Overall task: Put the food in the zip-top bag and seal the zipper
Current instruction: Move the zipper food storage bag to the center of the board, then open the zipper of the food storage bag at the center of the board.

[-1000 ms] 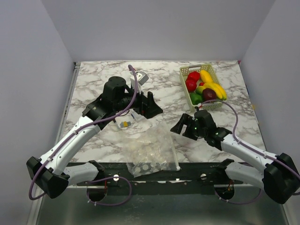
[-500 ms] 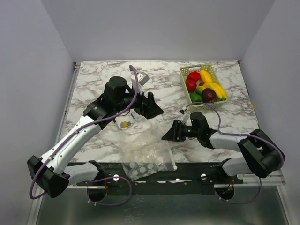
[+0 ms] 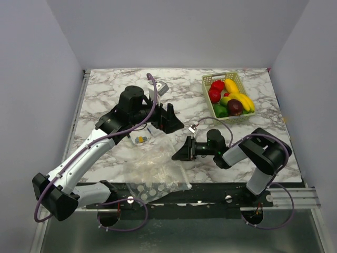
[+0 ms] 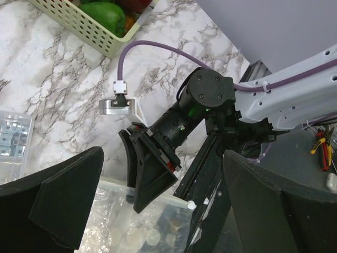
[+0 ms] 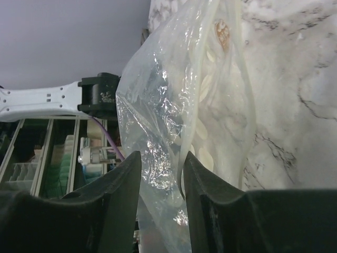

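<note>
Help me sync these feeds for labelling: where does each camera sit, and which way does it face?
Top external: above and behind the bases, looking down on the marble table; both arms show.
Left wrist: on the left arm, facing the right arm, its right gripper and the basket; own wide-apart fingers frame the bottom.
Right wrist: low over the table, facing along the zip-top bag; own fingers flank the film.
Shared: top and left wrist both show the right gripper at the bag.
</note>
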{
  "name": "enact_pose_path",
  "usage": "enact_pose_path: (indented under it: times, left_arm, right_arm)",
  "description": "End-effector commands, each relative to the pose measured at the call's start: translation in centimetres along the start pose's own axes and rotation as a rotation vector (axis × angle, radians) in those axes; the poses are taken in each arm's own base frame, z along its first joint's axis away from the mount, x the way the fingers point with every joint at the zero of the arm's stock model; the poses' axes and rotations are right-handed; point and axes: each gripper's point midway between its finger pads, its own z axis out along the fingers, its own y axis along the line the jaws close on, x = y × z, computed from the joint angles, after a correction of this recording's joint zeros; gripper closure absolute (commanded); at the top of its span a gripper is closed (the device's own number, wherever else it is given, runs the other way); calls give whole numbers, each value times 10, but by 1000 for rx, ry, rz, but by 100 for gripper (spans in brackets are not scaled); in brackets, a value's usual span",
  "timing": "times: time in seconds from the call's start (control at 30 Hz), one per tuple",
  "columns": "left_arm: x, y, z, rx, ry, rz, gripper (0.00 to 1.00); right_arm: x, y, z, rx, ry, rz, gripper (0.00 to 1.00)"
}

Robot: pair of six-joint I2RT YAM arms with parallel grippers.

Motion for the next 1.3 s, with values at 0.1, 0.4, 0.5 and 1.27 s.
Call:
enact_pose_path:
  times: [0.1, 0.4, 0.5, 1.27]
  left_arm:
    - [3, -4, 3, 27, 15, -5, 1]
    - [-7, -2, -7, -17, -40, 18, 3]
    - [-12, 8, -11, -85, -86, 12, 4]
    - [14, 54, -15, -429, -51, -294, 21]
  right_arm:
    - [4, 18, 30, -82, 17, -56, 63]
    - [-34, 18, -5, 34, -182, 41, 99]
    - [-61, 14, -30, 282, -294, -35, 99]
    - [-64, 87, -2, 243, -309, -403, 99]
